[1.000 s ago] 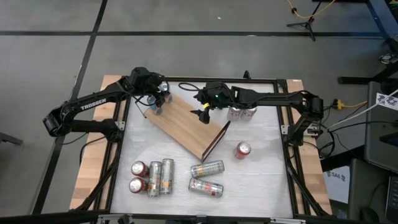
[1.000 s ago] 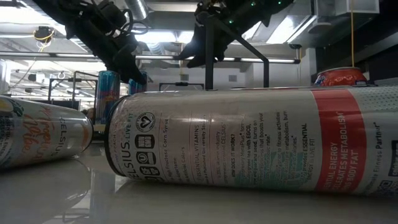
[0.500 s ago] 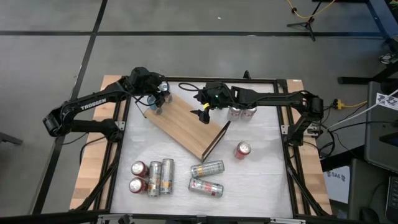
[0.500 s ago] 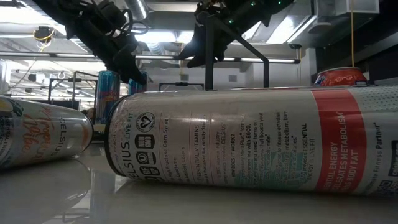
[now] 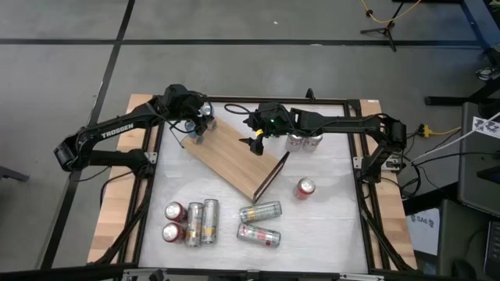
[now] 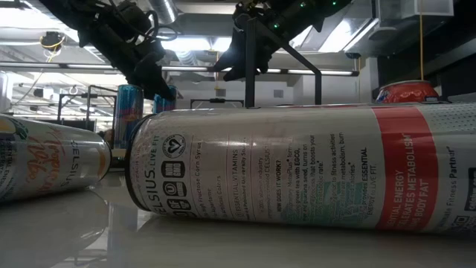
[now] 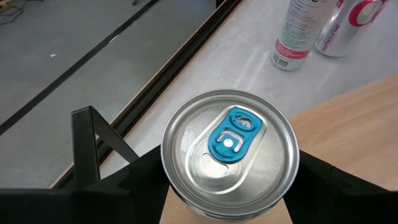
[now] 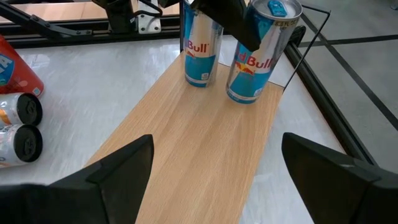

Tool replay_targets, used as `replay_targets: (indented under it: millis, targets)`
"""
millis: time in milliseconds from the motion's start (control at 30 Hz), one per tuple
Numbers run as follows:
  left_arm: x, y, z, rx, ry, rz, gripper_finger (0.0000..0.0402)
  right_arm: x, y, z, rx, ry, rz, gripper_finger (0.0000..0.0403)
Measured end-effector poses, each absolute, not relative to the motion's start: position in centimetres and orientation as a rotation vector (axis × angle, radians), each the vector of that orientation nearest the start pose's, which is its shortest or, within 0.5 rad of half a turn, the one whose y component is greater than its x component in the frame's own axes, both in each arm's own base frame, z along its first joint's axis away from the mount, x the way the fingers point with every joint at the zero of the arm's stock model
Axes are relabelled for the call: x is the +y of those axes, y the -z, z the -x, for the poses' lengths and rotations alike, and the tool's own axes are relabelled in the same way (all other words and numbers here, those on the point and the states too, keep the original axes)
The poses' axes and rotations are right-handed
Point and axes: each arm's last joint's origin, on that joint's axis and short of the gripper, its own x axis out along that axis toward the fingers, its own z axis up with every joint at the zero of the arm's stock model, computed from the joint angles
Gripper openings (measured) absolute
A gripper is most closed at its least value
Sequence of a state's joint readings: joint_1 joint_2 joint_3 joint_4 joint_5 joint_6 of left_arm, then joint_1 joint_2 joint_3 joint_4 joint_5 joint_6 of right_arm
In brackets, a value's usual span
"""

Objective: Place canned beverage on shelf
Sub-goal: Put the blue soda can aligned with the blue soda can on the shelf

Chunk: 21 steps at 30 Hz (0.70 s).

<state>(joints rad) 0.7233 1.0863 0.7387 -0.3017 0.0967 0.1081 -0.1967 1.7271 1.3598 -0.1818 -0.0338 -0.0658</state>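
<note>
Canned beverage, a blue and silver can (image 8: 255,53) with a blue pull tab, stands upright at the far left corner of the shelf (image 5: 234,156), clamped between the fingers of the left claw (image 5: 200,125). In the left wrist view the can's silver lid (image 7: 230,152) fills the middle, with a dark finger pressed to each side of it. A second blue and silver can (image 8: 200,50) stands upright on the board just beside the held one. The left arm reaches in from the table's left edge, elbow raised, its wrist bent down over the shelf corner. The right arm stretches in from the right side of the table, and the right claw (image 5: 256,143) hangs over the middle of the wooden board with its fingers spread wide apart and nothing between them. The shelf lies at a slant across the white table (image 5: 328,203), a thin black frame standing up at each end. In the high view the left claw hides most of the two shelf cans. Behind the right arm, two or three upright cans (image 5: 303,140) are partly covered, so their count is unclear. One red-topped can (image 5: 304,187) stands alone near the shelf's right end. At the near side, two cans (image 5: 259,222) lie on their sides, and a cluster of four cans (image 5: 191,222) sits to the left. The low view is mostly blocked by one lying can (image 6: 297,167).
</note>
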Motion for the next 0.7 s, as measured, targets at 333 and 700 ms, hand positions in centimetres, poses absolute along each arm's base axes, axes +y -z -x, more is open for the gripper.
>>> replay_targets:
  millis: [333, 700]
  targets:
    - [14.66, -25.16, -17.02, 0.637, -0.570, 0.162, 0.0311, -7.60, -28.18, -38.64, 0.551, 0.141, 0.001, 0.0349]
    - [14.71, -25.24, -17.07, 0.629, -0.572, 0.151, 0.0318, -7.60, -28.18, -38.64, 0.551, 0.141, 0.001, 0.0349]
